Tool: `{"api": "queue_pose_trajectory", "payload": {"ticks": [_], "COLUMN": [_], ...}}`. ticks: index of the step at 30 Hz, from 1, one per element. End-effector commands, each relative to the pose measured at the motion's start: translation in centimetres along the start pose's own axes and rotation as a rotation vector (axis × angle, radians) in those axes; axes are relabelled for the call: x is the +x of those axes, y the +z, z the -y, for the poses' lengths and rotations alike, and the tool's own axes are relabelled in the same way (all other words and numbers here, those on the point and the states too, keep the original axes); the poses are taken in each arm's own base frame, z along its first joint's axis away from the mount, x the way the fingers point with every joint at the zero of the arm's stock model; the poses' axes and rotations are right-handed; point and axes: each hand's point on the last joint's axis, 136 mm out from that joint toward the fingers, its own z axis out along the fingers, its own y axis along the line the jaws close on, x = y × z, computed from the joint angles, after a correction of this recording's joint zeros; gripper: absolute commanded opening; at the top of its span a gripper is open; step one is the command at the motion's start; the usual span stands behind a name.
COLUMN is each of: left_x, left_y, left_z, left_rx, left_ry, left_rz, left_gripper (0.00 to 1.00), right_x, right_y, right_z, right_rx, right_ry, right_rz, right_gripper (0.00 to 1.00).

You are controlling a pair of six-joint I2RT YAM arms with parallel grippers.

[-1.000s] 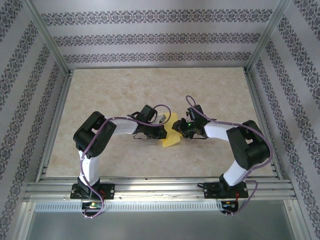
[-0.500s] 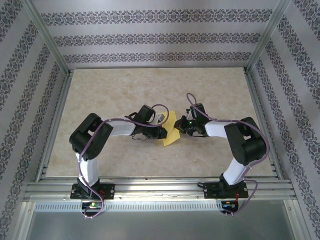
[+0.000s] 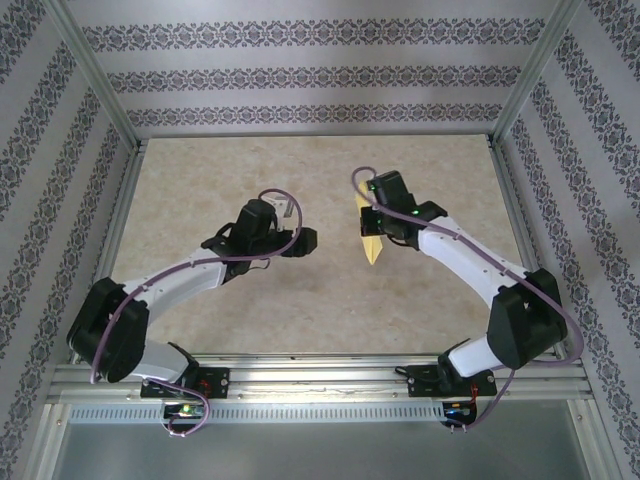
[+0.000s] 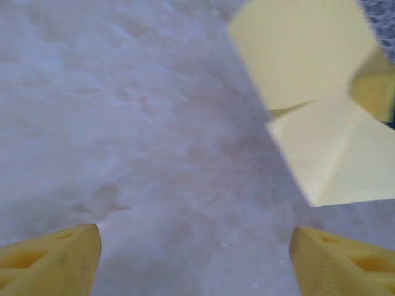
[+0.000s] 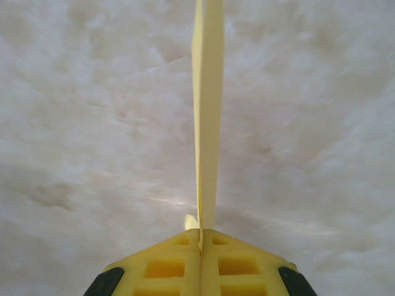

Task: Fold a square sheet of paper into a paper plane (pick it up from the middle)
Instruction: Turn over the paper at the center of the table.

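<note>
Left wrist view, bottom edge: the left end effector [image 4: 194, 240] gapes wide. Its fingers [image 4: 55, 259] sit in the two lower corners w/ nothing btw them, just bare bench [image 4: 123, 123]. In the top view it's left of centre, well apart from the paper.

The right end effector [image 5: 200, 233] is clamped tight on the paper plane [image 5: 207, 111]. The plane sticks out fwd, edge-on, up the middle of the right wrist view. In the top view it's a narrow yellow sliver just right of centre.

Risks, as I judge them:
- The pinch is on a thin edge near the middle, so a quick arm swing could pivot the paper or slide it out.
- Flaps look loose in the upper right of the left wrist view. W/o a second hold they prob spring open and the creases go soft.
- If the left end effector comes back in w/ jaws this wide, it could bump the nose, bend it or knock it free.
- Can't tell if the far tip touches the bench. If it does, any drag crumples it.
</note>
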Motion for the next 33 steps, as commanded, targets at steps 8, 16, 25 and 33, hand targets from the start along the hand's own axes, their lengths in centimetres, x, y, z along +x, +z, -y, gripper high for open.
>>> {"api": "queue_pose_trajectory", "payload": {"ticks": [8,16,25,33], "left_x": [-0.9,-1.1,-1.1,0.6], "left_y": [-6.3,-9.7,-9.1,-4.1], "left_z": [-7.4,-8.9,-8.0,-4.7], "left_rx": [-0.358,-0.410,-0.357,-0.149], "left_ry": [-0.094,-0.147,-0.133,-0.134], "left_rz": [0.187,0.281,0.241,0.039], "left_gripper": [1.00,1.00,0.99,0.77], "right_x": [2.8,7.7,6.3,4.6], "right_y": [1.3,6.5,5.5,3.8], "right_z": [1.4,-8.3,-17.7,-9.4], "right_rx": [0.504,0.245,-0.279,-0.585], "right_ry": [-0.521,-0.430,-0.129,0.342], "right_rz": [-0.111,-0.307,-0.314,-0.248], "right_gripper": [0.00,0.06,0.40,0.39]}}
